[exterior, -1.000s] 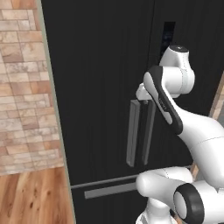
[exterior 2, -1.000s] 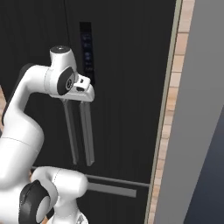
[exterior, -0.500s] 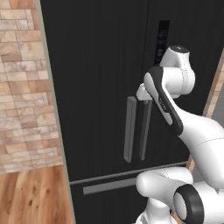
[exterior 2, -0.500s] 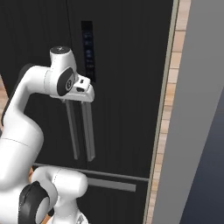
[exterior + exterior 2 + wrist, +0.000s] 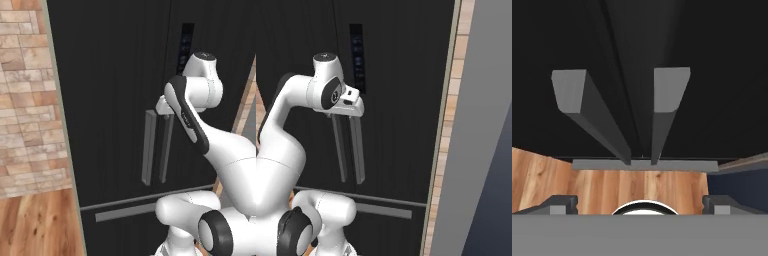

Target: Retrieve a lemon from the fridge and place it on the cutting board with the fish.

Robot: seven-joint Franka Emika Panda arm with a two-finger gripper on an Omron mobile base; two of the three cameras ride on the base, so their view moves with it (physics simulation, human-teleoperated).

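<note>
The fridge [image 5: 110,100] is a tall, flat-fronted black slab with both doors shut. Two long, square-edged grey bar handles [image 5: 149,147] hang side by side at the door seam, and a flat grey bar [image 5: 125,212] runs across the drawer below. A narrow dark display strip [image 5: 357,57] sits high on the right door.

To the fridge's left is a wall [image 5: 25,100] of rough tan and pink brick; below it the floor [image 5: 40,225] is warm wood plank. The right base view adds a thin brick strip [image 5: 448,130] beside the fridge and a smooth grey panel [image 5: 481,125] further right.

The hand is held at the top of the handles, just in front of the doors. The hand view looks down along both handles [image 5: 597,120] to the drawer bar [image 5: 644,165] and the floor. There the fingers [image 5: 559,204] stand wide apart at the bottom corners, gripping nothing; the gripper [image 5: 641,204] is centred over the seam.
</note>
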